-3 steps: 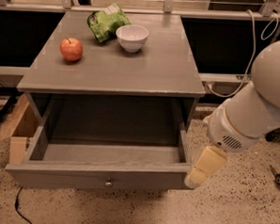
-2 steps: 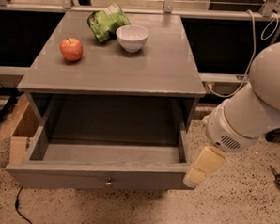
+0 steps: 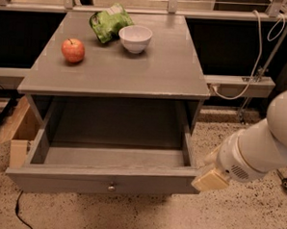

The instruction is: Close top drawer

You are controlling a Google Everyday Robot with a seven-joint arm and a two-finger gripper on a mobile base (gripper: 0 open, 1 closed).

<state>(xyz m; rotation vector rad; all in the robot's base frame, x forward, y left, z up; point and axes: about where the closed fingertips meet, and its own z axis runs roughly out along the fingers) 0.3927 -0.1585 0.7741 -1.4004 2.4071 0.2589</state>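
Top drawer [image 3: 82,181], its front just left of the fingers [image 3: 211,180] (grip state cannot be told), should be pushed squarely inward.

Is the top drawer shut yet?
No, the top drawer stands pulled far out, its inside exposed, with the gripper at its front right corner.

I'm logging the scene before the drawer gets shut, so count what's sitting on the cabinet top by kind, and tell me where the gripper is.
Apple: 1
Bowl: 1
Green bag: 1
Total: 3
The gripper is at the right front corner of the open top drawer.
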